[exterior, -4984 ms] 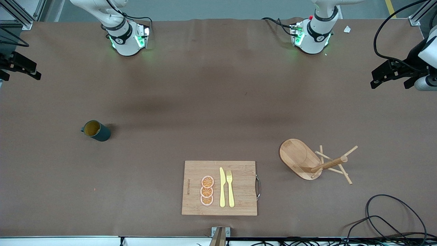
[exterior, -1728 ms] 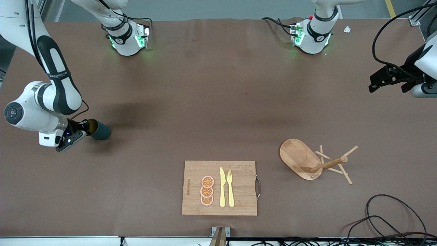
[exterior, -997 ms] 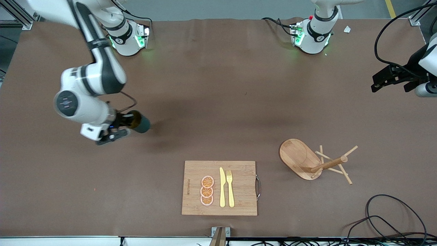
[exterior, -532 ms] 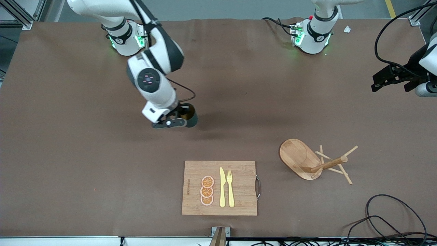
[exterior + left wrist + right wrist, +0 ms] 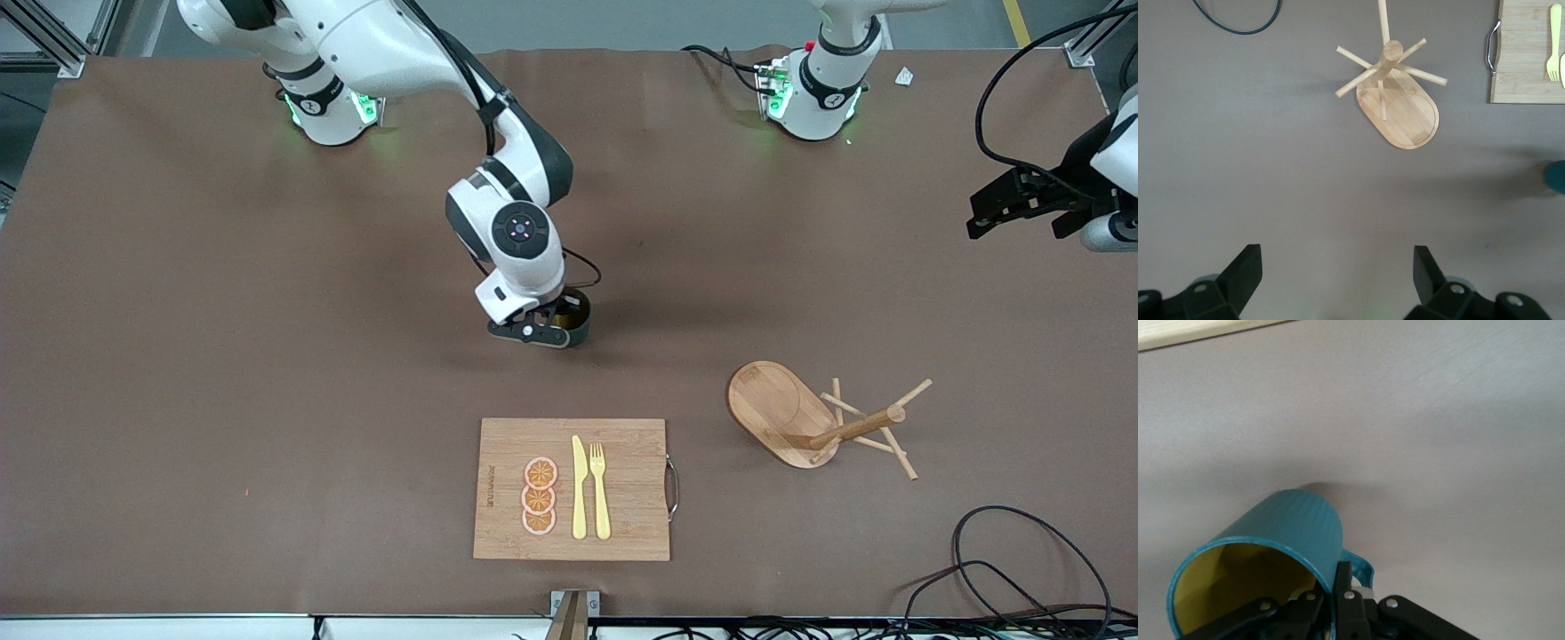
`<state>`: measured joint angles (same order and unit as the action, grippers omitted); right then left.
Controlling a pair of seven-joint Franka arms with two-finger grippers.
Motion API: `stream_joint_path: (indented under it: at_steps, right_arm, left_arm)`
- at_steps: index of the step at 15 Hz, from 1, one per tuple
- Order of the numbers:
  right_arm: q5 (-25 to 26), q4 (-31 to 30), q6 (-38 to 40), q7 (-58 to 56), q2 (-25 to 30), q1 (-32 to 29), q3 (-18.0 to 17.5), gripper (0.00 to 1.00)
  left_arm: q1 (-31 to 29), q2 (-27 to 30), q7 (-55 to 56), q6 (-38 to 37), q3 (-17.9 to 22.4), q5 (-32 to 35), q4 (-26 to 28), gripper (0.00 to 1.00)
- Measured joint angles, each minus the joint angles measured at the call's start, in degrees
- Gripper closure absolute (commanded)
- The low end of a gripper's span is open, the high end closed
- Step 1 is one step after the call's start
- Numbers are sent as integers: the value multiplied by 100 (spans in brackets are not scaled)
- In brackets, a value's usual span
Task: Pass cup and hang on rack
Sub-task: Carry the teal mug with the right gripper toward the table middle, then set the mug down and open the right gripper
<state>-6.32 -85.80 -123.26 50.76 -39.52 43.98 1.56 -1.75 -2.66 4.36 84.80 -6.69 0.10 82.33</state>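
Observation:
The dark teal cup point(image 5: 578, 311) with a yellow inside is held by my right gripper point(image 5: 553, 325) low over the middle of the table. In the right wrist view the cup point(image 5: 1281, 530) is tilted, and the fingers point(image 5: 1343, 590) pinch its rim wall beside the handle. The wooden rack point(image 5: 782, 411) has its oval base flat on the table toward the left arm's end, pegs spreading from its post. My left gripper point(image 5: 1013, 200) waits open and empty at that end. In the left wrist view it point(image 5: 1337, 261) is above bare table, with the rack point(image 5: 1401, 107) ahead and a sliver of the cup point(image 5: 1557, 177) at the edge.
A bamboo cutting board point(image 5: 502, 444) with orange slices point(image 5: 539, 496), a yellow knife point(image 5: 579, 487) and a fork point(image 5: 600, 489) lies nearer the front camera than the cup. Black cables point(image 5: 1005, 551) lie at the corner near the rack.
My right arm took hold of the cup at its end of the table and has carried it to the middle, toward the left arm's end. The left arm has barely moved.

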Motion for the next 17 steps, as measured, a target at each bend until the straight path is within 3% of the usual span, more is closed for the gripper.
stream_joint_path:
  at_steps: [4,5,6,7,13,17]
  right_arm:
    - [-1,329,10,397,-228,19,1,96]
    - [-2,386,17,442,-264,35,0,74]
    - [-2,433,20,482,-308,64,0,16]
    - [-2,464,20,511,-349,97,0,0]
    - [-41,642,99,548,-429,160,27,0]
    - [-55,838,706,340,-302,76,83,0]
  left_arm:
    - [0,0,0,-1,0,0,-1,0]
    - [0,0,0,-1,0,0,-1,0]
    - [0,0,0,-1,0,0,-1,0]
    - [0,0,0,-1,0,0,-1,0]
    - [0,0,0,-1,0,0,-1,0]
    - [0,0,0,-1,0,0,-1,0]
